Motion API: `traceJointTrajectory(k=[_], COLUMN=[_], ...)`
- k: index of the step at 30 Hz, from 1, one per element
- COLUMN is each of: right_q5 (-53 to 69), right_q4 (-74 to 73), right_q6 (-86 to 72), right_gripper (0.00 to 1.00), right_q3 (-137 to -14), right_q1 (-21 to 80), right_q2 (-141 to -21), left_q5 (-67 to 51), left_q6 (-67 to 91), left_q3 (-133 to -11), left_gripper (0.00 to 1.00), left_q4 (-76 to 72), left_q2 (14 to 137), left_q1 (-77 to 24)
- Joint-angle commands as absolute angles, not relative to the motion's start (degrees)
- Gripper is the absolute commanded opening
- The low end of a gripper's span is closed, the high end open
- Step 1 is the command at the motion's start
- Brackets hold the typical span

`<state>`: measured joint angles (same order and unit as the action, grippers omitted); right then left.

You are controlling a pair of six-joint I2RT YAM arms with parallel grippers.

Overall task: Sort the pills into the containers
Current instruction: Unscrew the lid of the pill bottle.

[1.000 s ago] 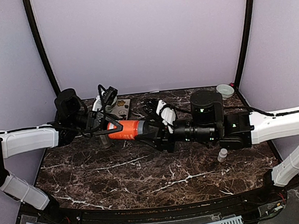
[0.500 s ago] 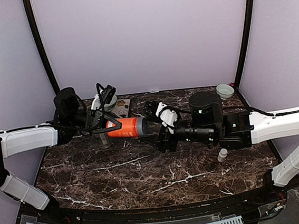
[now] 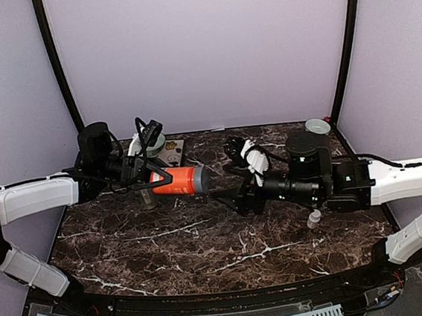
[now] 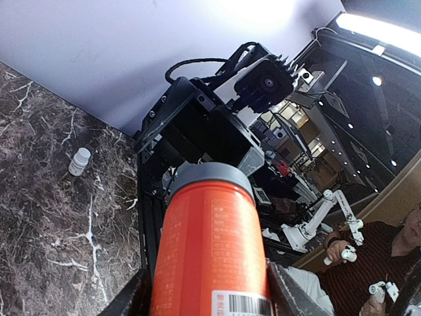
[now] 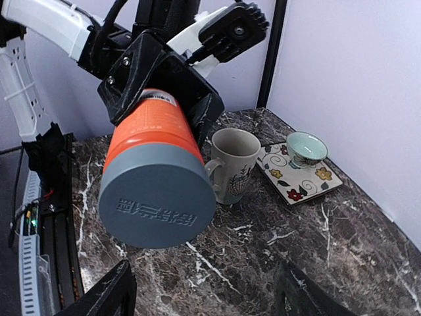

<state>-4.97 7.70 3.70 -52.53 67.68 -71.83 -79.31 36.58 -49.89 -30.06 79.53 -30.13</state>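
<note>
An orange bottle [image 3: 177,182] with a grey lid [image 5: 158,204] lies level above the table, and my left gripper [image 3: 157,179] is shut on its body [image 4: 210,243]. My right gripper [image 3: 235,194] faces the lid from the right, a short gap away. Its jaws are open and hold nothing [image 5: 204,289]. No loose pills show in any view. A small white vial [image 3: 314,218] stands on the marble under my right arm, and it also shows in the left wrist view [image 4: 79,161].
A beige mug [image 5: 233,161] stands just behind the bottle. Beside it lies a flowered tile [image 5: 322,178] with a small green bowl [image 5: 306,147] on it. Another pale bowl [image 3: 317,126] sits at the back right corner. Purple walls close in the table.
My right gripper has opened and drawn back to the right, away from the bottle's lid. The left gripper keeps holding the bottle in about the same place.
</note>
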Motion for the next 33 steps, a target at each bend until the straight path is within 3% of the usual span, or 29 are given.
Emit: traceJointTrajectory(k=[1, 13, 33], right_q5=[-4.83, 8.06, 21.6], right_q4=[10.26, 17.51, 16.56], right_q6=[-10.25, -48.87, -59.89], right_gripper=[0.72, 0.66, 0.63], right_q3=[-51.73, -53.82, -59.15], right_q1=[66.75, 59.07, 56.0], right_q2=[-69.59, -71.93, -80.76], left_q5=[-76.56, -70.05, -67.51], left_q6=[29.76, 19.07, 12.85], left_q3=[-52.3, -52.1, -52.45], left_gripper=[0.0, 0.0, 0.0], left_q4=[-26.37, -18.84, -13.2], left_q2=[76.68, 74.91, 73.85], left_q1=[-30.1, -30.23, -30.33])
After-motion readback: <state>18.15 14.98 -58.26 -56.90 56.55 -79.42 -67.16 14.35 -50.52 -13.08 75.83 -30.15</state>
